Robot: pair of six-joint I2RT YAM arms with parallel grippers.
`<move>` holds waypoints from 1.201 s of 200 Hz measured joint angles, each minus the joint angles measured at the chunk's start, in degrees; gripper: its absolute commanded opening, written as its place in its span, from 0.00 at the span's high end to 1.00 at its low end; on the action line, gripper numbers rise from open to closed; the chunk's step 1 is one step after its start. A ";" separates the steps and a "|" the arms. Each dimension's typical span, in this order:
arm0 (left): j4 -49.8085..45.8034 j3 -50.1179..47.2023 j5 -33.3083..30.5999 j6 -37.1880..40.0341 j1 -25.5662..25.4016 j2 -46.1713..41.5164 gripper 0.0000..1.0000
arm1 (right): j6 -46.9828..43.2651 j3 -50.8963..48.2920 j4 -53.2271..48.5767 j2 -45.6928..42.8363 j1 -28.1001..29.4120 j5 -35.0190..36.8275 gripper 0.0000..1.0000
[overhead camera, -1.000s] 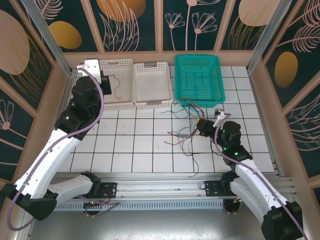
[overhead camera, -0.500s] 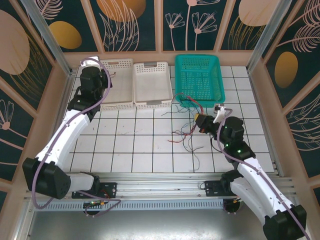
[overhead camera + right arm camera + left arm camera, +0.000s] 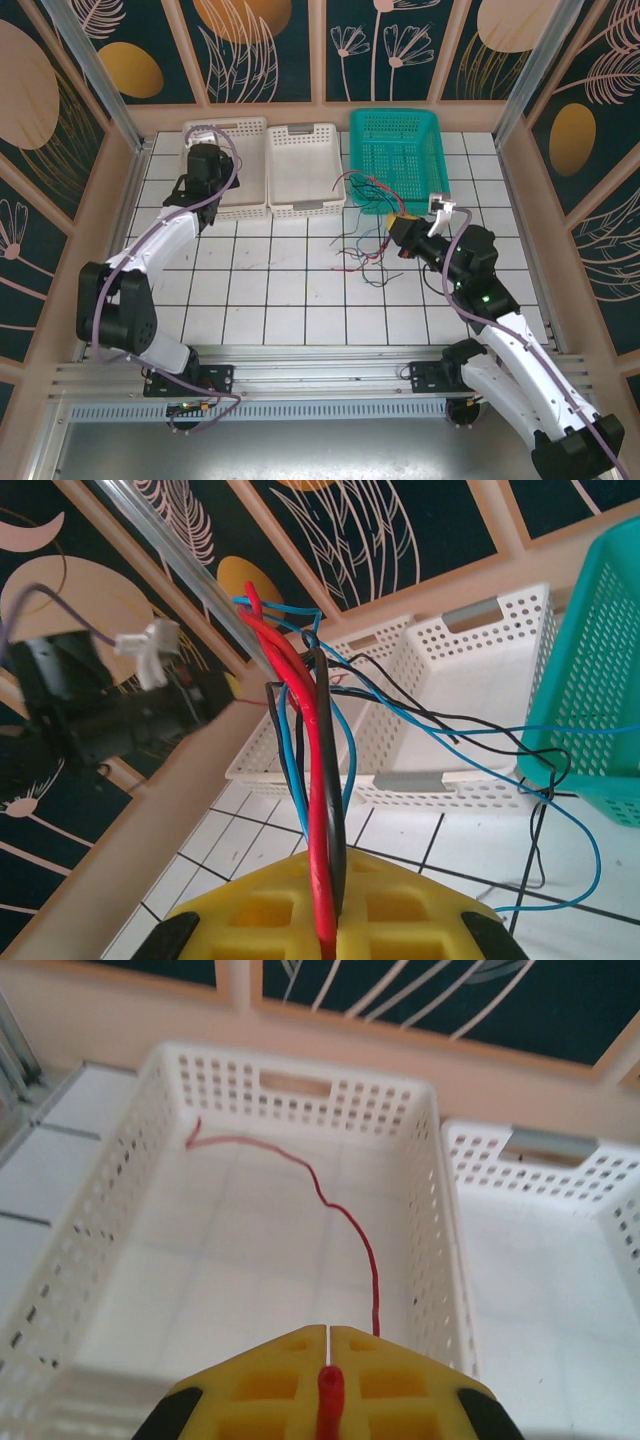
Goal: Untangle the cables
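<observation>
Since a second ago your left arm has swung out over the far-left basket, and your right arm has hoisted its bundle higher off the tiles. Your left claw (image 3: pixel 328 1345) is pinched tight on the end of one thin red wire (image 3: pixel 335 1210), which snakes away from the yellow pads across the floor of the white perforated plastic basket (image 3: pixel 425 1190), its far tip near the back-left corner. Your right claw (image 3: pixel 330 910) is clamped just as tight on a tangle of thin red, black and blue cables (image 3: pixel 318 730). They rise from the pads as a close sheaf, then spring off in loose blue and black arcs toward the teal plastic mesh basket (image 3: pixel 590 680). From above, those loops hang between the right claw and the white tiled worktop (image 3: pixel 270 290), with a few strands trailing on the tiles just in front of the teal basket. Because you hold many strands at once, pulling further would likely cinch the knots rather than free a wire. A stray loop could also catch the teal rim and drag the basket. On the left, if you draw back before letting go, the thin red wire would come out of its basket again.
</observation>
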 measured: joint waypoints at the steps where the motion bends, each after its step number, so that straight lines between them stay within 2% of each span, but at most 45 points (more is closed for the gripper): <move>1: 0.07 -0.09 0.02 -0.09 0.02 0.11 1.00 | 0.00 0.07 -0.04 0.00 0.02 0.00 1.00; 46: 3.06 -2.97 2.29 -4.26 1.03 6.34 1.00 | -0.52 1.57 -1.18 0.00 1.16 0.00 1.00; 109: 4.81 -1.44 4.94 -6.73 2.16 14.60 1.00 | -1.40 1.97 -2.21 0.00 4.11 0.61 1.00; 218: 5.68 0.13 8.31 -7.13 3.72 17.66 1.00 | -1.68 1.97 -2.23 0.00 4.85 1.51 1.00; 240: 5.20 0.57 8.59 -7.10 3.74 17.86 0.90 | -1.68 1.97 -2.23 0.00 4.94 1.53 1.00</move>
